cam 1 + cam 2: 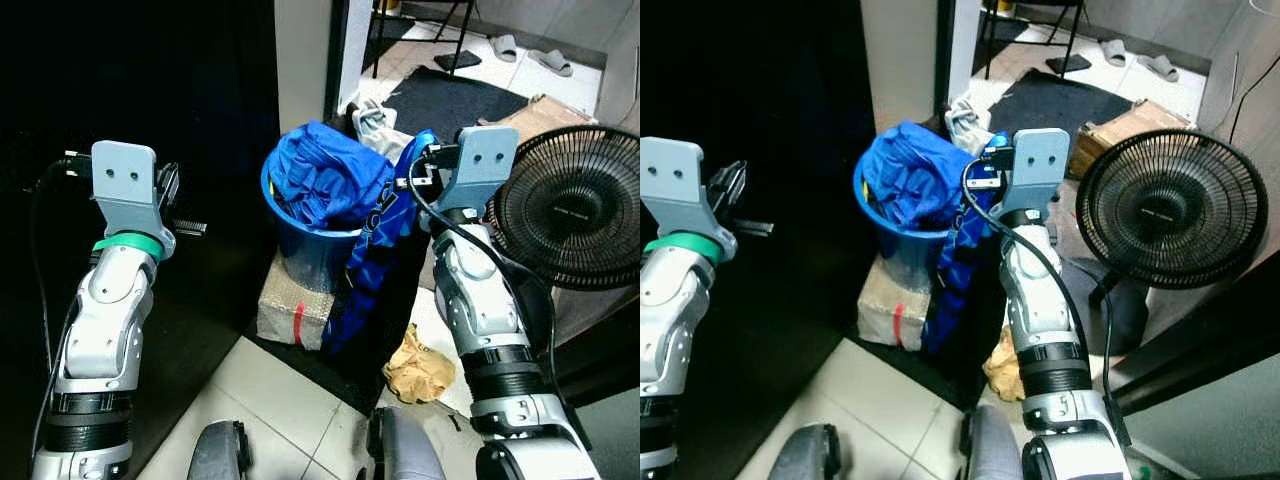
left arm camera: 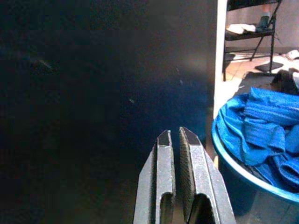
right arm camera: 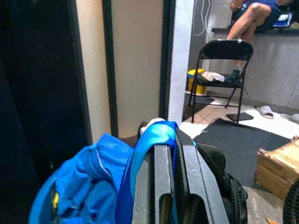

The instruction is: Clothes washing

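A blue bucket (image 1: 308, 250) stuffed with blue clothes (image 1: 322, 175) stands on a grey block (image 1: 295, 305) beside a doorway. A blue garment with dark stripes (image 1: 372, 265) hangs over the bucket's right side down towards the floor. My right gripper (image 3: 174, 148) is raised at the bucket's right rim and shut on the top edge of that garment; light blue cloth drapes over its fingers (image 3: 161, 177). My left gripper (image 2: 176, 135) is shut and holds nothing. It is raised left of the bucket, in front of a dark panel (image 2: 93, 93).
A black floor fan (image 1: 570, 205) stands close on the right, behind my right arm. A crumpled tan cloth (image 1: 420, 365) lies on the tiles beside the block. Beyond the doorway are a dark mat (image 1: 455, 100), a wooden crate (image 3: 278, 165), a folding chair (image 3: 224, 51) and a seated person (image 3: 252, 16).
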Controlling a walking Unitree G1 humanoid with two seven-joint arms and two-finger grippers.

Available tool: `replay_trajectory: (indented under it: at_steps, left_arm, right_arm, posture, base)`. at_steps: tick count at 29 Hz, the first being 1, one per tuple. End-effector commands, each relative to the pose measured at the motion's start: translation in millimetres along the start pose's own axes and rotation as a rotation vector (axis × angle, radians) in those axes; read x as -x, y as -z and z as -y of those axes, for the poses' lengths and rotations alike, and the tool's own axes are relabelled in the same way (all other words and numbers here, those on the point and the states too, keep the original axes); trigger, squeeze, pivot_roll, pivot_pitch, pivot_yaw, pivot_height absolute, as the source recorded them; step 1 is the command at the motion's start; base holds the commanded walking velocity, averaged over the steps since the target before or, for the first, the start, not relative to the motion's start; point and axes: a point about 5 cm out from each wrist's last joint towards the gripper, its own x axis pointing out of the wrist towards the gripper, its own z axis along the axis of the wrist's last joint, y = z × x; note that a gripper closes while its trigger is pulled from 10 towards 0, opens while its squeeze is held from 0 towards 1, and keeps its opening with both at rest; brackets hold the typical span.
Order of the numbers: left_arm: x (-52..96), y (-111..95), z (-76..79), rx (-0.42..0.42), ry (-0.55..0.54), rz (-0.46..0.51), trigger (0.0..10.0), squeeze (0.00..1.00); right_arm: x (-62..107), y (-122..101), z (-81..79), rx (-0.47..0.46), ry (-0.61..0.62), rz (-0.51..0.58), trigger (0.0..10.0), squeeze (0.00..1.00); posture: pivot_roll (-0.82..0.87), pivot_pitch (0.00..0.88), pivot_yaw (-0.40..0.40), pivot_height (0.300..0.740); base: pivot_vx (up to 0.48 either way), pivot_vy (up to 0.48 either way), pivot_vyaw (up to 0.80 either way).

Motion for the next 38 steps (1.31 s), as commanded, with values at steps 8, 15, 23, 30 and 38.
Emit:
replay_trajectory:
  at_steps: [8,15,23,30,38]
  left_arm:
    - [0.4,1,2.3,0.009,0.01,-0.008,10.0,0.0]
    - [0.1,0,1.8,0.01,0.008,-0.006,10.0,0.0]
    - [-0.5,0,2.0,0.011,0.009,-0.004,10.0,0.0]
    - [-2.2,-4,0.9,0.011,0.006,0.007,10.0,0.0]
    - [-5.3,-15,-1.8,0.011,0.001,0.039,10.0,0.0]
  right_arm:
    - [-1.4,-4,-0.3,0.0,-0.007,0.016,10.0,0.0]
    - [-2.2,-4,-1.1,0.0,-0.011,0.018,10.0,0.0]
    - [-2.6,-5,1.1,0.006,0.015,0.022,10.0,0.0]
    - [-3.1,-4,2.9,-0.006,0.028,0.014,10.0,0.0]
    - [-5.1,-11,-1.7,-0.066,0.034,0.051,10.0,0.0]
  posture:
    - [0.1,0.026,0.007,0.675]
    - [0.1,0.023,0.005,0.705]
    - [0.1,0.024,0.007,0.74]
    - [0.1,0.027,0.008,0.74]
    - [0.11,0.031,0.009,0.74]
  base:
    - [0.0,0.0,0.0]
    - [0.0,0.0,0.0]
    - [0.0,0.0,0.0]
    - [0.0,0.0,-0.11]
    - [0.0,0.0,-0.77]
